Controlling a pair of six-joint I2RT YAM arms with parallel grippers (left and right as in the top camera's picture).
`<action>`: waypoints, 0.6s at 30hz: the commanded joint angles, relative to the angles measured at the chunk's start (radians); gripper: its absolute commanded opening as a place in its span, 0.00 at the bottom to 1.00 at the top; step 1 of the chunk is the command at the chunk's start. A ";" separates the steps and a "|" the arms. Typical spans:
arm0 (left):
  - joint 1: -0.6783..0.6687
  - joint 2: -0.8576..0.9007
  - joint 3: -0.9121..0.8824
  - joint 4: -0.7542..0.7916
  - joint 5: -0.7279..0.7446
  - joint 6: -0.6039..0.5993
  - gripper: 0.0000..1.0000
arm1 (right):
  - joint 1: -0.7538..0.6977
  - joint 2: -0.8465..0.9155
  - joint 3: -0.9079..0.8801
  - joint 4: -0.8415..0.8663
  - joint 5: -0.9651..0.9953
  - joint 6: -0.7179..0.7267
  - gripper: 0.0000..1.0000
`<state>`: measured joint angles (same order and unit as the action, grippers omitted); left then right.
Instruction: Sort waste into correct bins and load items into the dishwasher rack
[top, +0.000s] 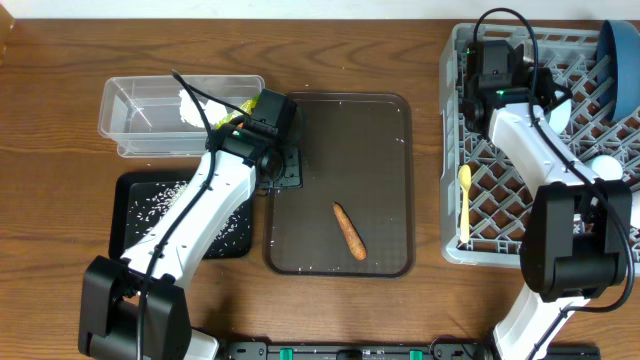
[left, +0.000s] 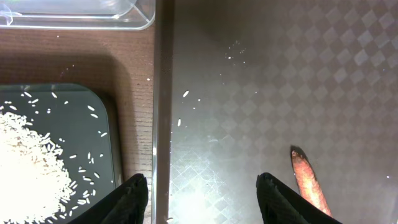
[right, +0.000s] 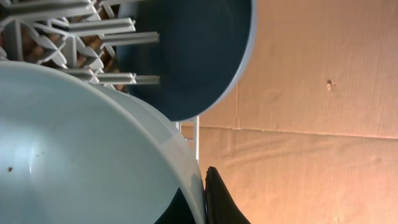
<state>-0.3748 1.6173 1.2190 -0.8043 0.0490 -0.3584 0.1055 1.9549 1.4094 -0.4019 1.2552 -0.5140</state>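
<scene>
Left gripper (left: 205, 202): my 2 fingers stood wide apart with nothing between them, hanging over the left edge of the brown serving tray (top: 390, 110).
Carrot stick (left: 309, 185): lay flat on the brown tray, outside the gap, on my right-hand finger's side. From overhead it sat toward the tray's near end.
Rice grains (left: 28, 171): heaped in the black tray (top: 135, 190), which sat left of the brown tray and touching it or nearly so. A few stray grains lay on the brown tray.
Clear tub (top: 125, 100): sat beyond the black tray and held the white tissue (top: 192, 108) and the yellow-green wrapper (top: 238, 113) at its right end.
Right gripper (right: 208, 202): up over the far end of the dishwasher rack (top: 452, 150). The rim of the white bowl (right: 74, 143) ran between 2 dark finger shapes. I could not tell whether they pinched it.
Dark-blue bowl (right: 186, 56): stood on edge among the pegs in the rack's far right corner, just behind the white bowl.
Spoon (top: 465, 200): lay flat along the rack's left side.
</scene>
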 joint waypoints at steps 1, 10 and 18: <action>0.005 0.005 0.009 -0.003 -0.008 0.006 0.59 | 0.020 0.011 -0.048 -0.014 -0.060 0.029 0.02; 0.005 0.005 0.009 -0.010 -0.008 0.006 0.59 | 0.102 0.011 -0.049 -0.038 -0.140 0.043 0.45; 0.005 0.005 0.009 -0.018 -0.008 0.006 0.59 | 0.113 0.008 -0.049 -0.129 -0.319 0.179 0.57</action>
<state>-0.3748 1.6173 1.2190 -0.8150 0.0486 -0.3580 0.2146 1.9553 1.3651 -0.5144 1.0256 -0.4213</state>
